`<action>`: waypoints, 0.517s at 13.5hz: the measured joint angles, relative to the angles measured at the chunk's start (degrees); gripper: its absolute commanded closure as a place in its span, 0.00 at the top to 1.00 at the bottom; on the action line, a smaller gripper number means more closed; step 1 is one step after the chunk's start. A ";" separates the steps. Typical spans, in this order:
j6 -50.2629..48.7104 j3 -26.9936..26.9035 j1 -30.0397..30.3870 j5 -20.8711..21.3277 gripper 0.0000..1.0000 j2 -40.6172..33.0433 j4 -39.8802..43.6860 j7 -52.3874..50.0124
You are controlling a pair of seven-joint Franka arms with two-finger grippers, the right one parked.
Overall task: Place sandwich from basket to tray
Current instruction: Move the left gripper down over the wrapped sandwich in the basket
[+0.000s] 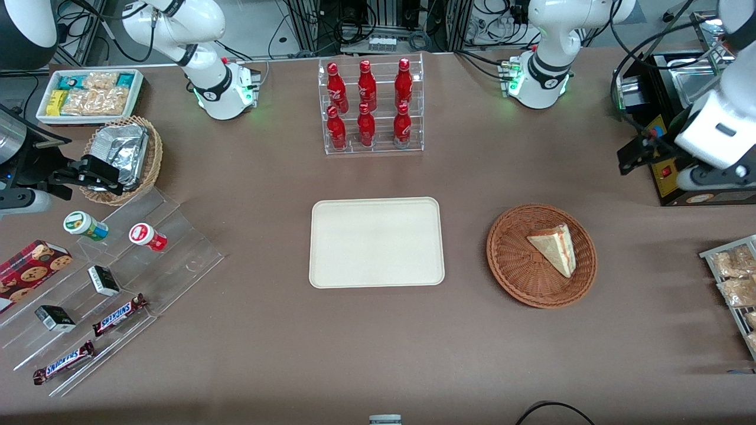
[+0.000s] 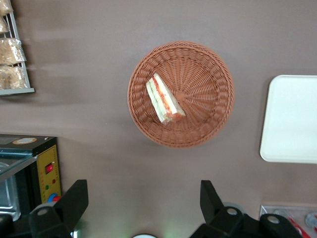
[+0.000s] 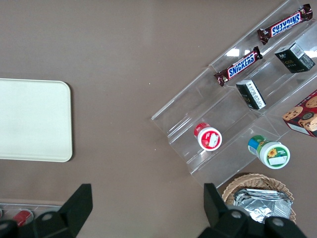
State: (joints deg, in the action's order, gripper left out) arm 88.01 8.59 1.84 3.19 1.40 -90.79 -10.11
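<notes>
A triangular sandwich [image 1: 555,248] [image 2: 163,99] of pale bread with red and green filling stripes lies in the round reddish-brown wicker basket [image 1: 520,265] [image 2: 208,89]. Beside the basket, toward the parked arm's end, lies the bare cream tray [image 1: 376,242] [image 2: 292,119] [image 3: 32,119]. My gripper [image 1: 636,154] [image 2: 143,191] hangs open above the table. It is farther from the front camera than the basket and toward the working arm's end, with nothing between its black fingers [image 2: 74,193].
A clear rack of red bottles [image 1: 372,106] stands farther back than the tray. A black appliance [image 1: 679,124] and a wire rack of snack packets [image 1: 735,283] sit at the working arm's end. A clear stepped display [image 1: 171,248], a foil-filled basket [image 1: 121,156] and a white bin [image 1: 88,94] are at the parked arm's end.
</notes>
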 measured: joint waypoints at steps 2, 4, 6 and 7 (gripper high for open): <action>6.41 -0.02 0.01 0.12 1.00 -0.38 -6.31 -2.17; 13.47 -0.01 0.00 0.13 1.00 -1.54 -13.57 -3.97; 21.54 0.07 0.00 0.13 1.00 -2.86 -20.89 -8.36; 26.17 0.45 0.00 0.13 1.00 -3.31 -24.64 -11.54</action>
State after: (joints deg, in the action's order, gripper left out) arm 114.18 9.04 1.84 3.32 -1.90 -115.43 -21.65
